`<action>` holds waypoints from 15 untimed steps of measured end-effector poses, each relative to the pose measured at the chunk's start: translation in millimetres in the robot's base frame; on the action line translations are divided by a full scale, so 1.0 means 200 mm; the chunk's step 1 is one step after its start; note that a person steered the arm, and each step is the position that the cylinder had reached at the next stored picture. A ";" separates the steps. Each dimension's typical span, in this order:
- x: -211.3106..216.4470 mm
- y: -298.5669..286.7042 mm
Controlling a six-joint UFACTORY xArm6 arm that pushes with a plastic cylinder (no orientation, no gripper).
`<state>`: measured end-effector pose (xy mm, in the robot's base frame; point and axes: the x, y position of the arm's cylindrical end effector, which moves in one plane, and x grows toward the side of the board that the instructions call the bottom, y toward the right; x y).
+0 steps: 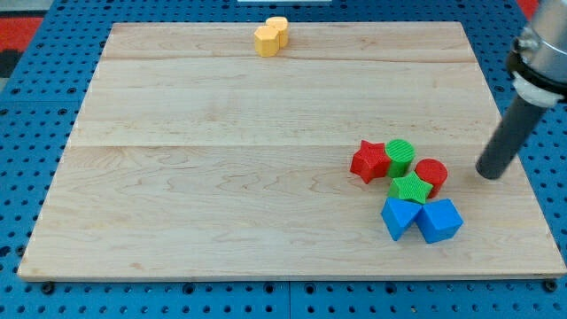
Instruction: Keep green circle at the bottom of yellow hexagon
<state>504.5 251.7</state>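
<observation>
The green circle [400, 156] sits in a cluster at the view's lower right, touching a red star [369, 161] on its left. A yellow block [271, 36] made of two joined lobes, one of them hexagonal, lies at the view's top centre, far from the circle. My tip [490, 172] is on the board to the right of the cluster, a short gap from the red cylinder [431, 175]. It touches no block.
A green star [410, 188] lies below the green circle. Two blue blocks [400, 217] [439, 220] sit under it. The wooden board [221, 177] rests on a blue perforated surface. The board's right edge is close to my tip.
</observation>
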 end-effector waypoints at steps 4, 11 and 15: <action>-0.05 -0.63; -0.36 -0.58; -0.75 -0.73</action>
<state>353.6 106.4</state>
